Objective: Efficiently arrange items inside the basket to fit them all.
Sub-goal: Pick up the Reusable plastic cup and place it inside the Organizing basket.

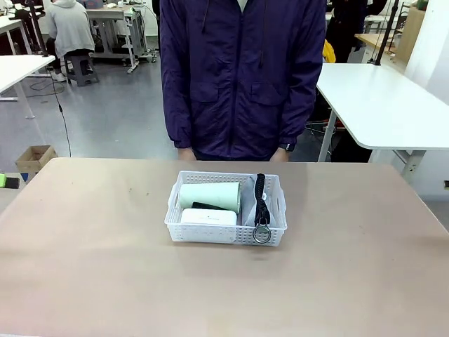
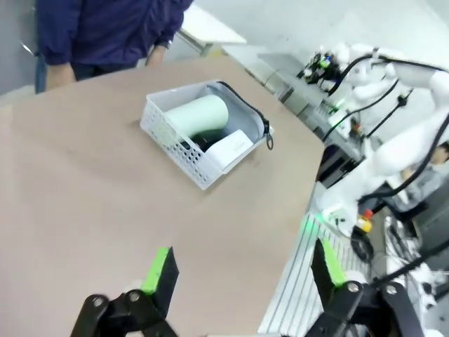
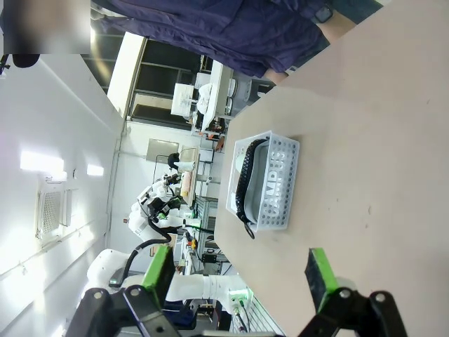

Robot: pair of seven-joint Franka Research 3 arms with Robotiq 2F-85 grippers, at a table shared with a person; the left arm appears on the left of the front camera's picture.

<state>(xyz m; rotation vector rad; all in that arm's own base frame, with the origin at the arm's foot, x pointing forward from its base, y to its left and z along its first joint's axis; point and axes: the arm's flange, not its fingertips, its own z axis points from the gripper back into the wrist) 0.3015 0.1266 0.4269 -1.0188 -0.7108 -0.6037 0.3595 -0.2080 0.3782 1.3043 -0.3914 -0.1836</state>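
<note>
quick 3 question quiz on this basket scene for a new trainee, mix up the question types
1. True or false: the pale green cup stands upright in the basket.
2. Which item lies along the basket's right end in the front view? A) black stapler B) grey pouch with black strap C) white rounded box
3. Fill in: the left gripper and right gripper are both ____, holding nothing.

Key
1. False: it lies on its side at the far left of the basket.
2. B: the grey pouch sits there, its metal ring hanging over the near rim. The white rounded box is near left, the black stapler just behind it.
3. open
</note>
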